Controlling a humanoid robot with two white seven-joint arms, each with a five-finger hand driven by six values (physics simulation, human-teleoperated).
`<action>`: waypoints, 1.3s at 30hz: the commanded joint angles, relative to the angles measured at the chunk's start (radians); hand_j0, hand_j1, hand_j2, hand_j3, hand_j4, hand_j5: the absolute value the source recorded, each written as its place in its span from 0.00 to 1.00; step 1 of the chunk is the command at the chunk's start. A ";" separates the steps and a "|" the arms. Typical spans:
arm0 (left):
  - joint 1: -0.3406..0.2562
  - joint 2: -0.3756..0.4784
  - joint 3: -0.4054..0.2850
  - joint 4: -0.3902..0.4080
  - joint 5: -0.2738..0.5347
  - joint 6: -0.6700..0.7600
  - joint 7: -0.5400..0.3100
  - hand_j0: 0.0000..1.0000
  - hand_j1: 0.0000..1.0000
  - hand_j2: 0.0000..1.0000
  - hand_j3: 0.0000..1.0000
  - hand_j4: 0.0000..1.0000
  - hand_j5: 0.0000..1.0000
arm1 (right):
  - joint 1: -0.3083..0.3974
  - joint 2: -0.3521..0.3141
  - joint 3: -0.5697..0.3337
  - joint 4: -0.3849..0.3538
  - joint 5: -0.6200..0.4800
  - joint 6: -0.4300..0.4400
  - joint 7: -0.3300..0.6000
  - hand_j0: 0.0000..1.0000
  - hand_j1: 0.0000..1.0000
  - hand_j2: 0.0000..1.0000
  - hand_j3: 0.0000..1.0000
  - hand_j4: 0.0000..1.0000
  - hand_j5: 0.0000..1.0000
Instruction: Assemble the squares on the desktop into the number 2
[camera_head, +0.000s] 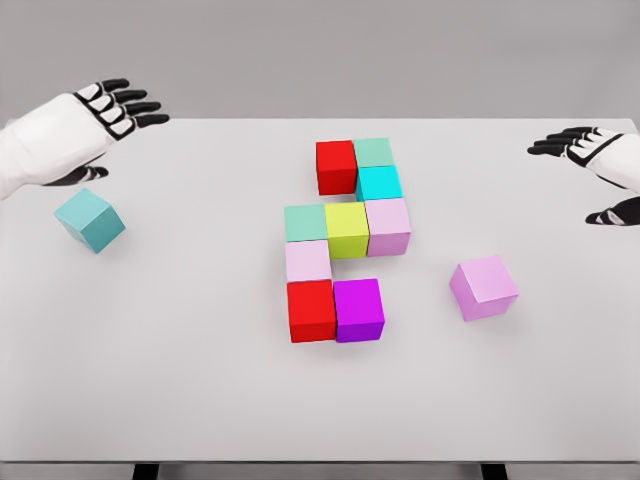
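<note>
The white table (200, 400) carries a cluster of nine cubes (345, 240) at centre. A loose teal cube (90, 220) lies at five o'clock below the left hand (95, 120), fingers spread, apart. A loose pink cube (484, 288) lies at seven o'clock from the open-fingered right hand (595, 165).

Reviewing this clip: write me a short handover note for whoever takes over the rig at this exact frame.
Left hand: open, holding nothing, above the table's far left.
Right hand: open, holding nothing, at the far right edge.
Assembled in the middle of the table: nine cubes touching, from the red cube at top down to the purple cube at the bottom. Right link, middle row and left link read as done; the top and bottom rows have only two cubes each.
Loose: teal cube at left, tilted, near the left hand; pink cube at right, askew.
Left: probably one loose cube beside the purple cube to finish the bottom row, and the other left of the top red cube to finish the top row.
</note>
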 joint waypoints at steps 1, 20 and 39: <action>0.000 0.001 -0.005 0.000 -0.011 0.000 -0.002 1.00 1.00 1.00 1.00 1.00 1.00 | 0.000 -0.001 0.001 -0.001 -0.006 0.002 -0.001 1.00 1.00 1.00 1.00 1.00 1.00; -0.064 0.210 -0.175 -0.006 -0.016 0.000 -0.020 1.00 1.00 1.00 1.00 1.00 1.00 | -0.245 0.048 0.285 0.039 0.172 0.002 0.257 1.00 1.00 1.00 1.00 1.00 1.00; -0.097 0.294 -0.354 0.061 0.252 0.000 -0.020 1.00 1.00 1.00 1.00 1.00 1.00 | -0.239 0.026 0.411 -0.205 0.175 0.002 0.260 1.00 1.00 1.00 1.00 1.00 1.00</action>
